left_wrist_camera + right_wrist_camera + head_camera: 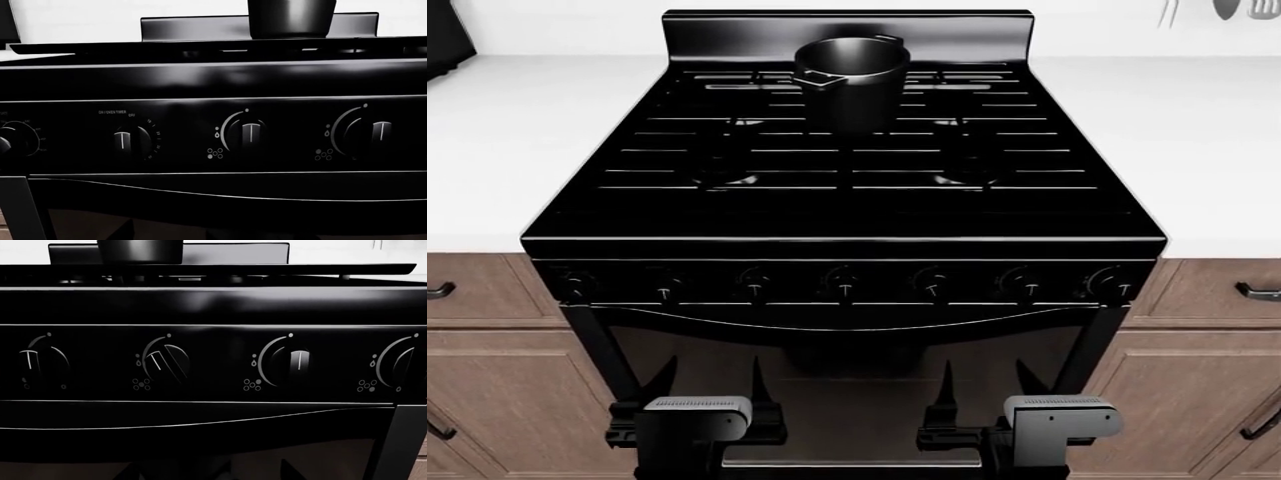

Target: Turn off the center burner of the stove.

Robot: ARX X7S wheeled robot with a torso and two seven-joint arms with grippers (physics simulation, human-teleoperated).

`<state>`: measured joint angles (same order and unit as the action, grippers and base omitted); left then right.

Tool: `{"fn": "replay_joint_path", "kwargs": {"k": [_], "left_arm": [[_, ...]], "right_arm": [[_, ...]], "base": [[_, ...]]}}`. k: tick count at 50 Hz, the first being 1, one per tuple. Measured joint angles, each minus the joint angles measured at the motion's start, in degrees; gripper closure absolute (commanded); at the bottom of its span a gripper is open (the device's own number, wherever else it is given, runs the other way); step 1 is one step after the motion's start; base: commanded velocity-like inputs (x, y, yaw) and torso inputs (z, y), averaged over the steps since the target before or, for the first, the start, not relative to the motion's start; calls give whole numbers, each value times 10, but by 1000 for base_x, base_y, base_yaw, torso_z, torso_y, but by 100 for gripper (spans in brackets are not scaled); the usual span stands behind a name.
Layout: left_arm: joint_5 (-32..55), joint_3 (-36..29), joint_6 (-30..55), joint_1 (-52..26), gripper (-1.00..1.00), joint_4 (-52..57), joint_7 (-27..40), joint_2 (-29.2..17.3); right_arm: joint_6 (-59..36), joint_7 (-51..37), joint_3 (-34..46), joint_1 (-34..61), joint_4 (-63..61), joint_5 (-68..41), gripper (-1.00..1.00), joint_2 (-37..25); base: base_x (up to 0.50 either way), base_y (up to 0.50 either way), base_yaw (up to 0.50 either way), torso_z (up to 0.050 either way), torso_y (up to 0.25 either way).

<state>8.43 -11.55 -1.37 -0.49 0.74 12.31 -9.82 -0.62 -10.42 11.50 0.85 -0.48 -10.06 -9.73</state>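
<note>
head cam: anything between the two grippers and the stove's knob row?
Nothing in the way. In the head view the left gripper and right gripper hang low before the stove, with only its oven door behind the gap up to the knob row.

We're looking at a home kitchen: black gas stove [841, 200], white countertops [534, 150], wooden cabinets [494, 370], pot [851, 80] sitting on grates.

On the stove's [213, 135] front panel, the left wrist view shows small white print over one knob [127, 141]: "ON / OVEN TIMER" and "OFF" (both faint), with tiny numerals curving round its dial, too small to read. The burner knobs carry only dot and flame symbols, no words.
</note>
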Motion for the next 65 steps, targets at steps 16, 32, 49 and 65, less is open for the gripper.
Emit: {"fn": "replay_joint_path", "kwargs": {"k": [16, 32, 49, 65], "left_arm": [[4, -5, -2, -1, -100, -1, 5, -3], [10, -2, 34, 33, -100, 150, 39, -14], [12, 2, 94, 44, -100, 336, 67, -40], [16, -4, 85, 45, -100, 352, 74, -47]], "right_arm": [[2, -5, 5, 1, 0, -5, -100, -4], [5, -8, 9, 0, 0, -12, -100, -8], [-26, -25, 21, -1, -51, -11, -100, -13], [-44, -26, 42, 3, -74, -8, -100, -17]], "base": [[56, 0, 0, 0, 0], [56, 0, 0, 0, 0], [57, 0, 0, 0, 0], [57, 0, 0, 0, 0]]}}
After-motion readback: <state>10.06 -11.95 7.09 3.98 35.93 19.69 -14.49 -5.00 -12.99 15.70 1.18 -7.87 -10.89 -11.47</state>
